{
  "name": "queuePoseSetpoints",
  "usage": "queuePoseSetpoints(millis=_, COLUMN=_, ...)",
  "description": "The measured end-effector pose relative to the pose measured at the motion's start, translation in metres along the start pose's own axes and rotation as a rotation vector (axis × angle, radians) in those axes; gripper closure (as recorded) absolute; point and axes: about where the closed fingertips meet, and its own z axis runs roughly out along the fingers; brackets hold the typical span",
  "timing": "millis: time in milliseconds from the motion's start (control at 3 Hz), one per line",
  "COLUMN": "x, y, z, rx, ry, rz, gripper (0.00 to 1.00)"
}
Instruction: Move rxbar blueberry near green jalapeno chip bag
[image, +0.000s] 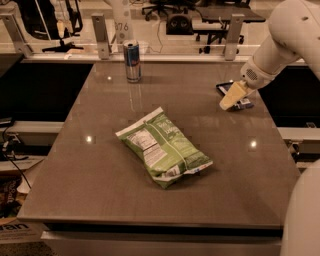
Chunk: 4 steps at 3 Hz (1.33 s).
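The green jalapeno chip bag (164, 147) lies flat in the middle of the table, white nutrition panel up. The rxbar blueberry (240, 102) is a small dark-blue wrapper at the table's far right, mostly hidden behind the gripper. My gripper (231, 98) with cream-coloured fingers hangs from the white arm (285, 40) and points down-left right over the bar, at or just above the table top. The bar is well to the right of and behind the bag.
A tall silver-and-blue drink can (132, 61) stands near the far edge, left of centre. The brown table (100, 190) ends close to the bar at its right edge. Metal posts (101, 36) and office chairs lie beyond the far edge.
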Motion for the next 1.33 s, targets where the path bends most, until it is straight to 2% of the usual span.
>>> queuePoseSetpoints(millis=667, x=-0.006, y=0.006, z=-0.012, rx=-0.018, ry=-0.03, rz=-0.023, gripper=0.89)
queuePoseSetpoints(millis=1000, x=-0.008, y=0.019, z=-0.019, rx=-0.027, ry=-0.041, rz=-0.055, gripper=1.0)
queuePoseSetpoints(millis=1333, x=-0.005, y=0.037, z=-0.025, rx=-0.045, ry=-0.051, rz=-0.077, gripper=1.0)
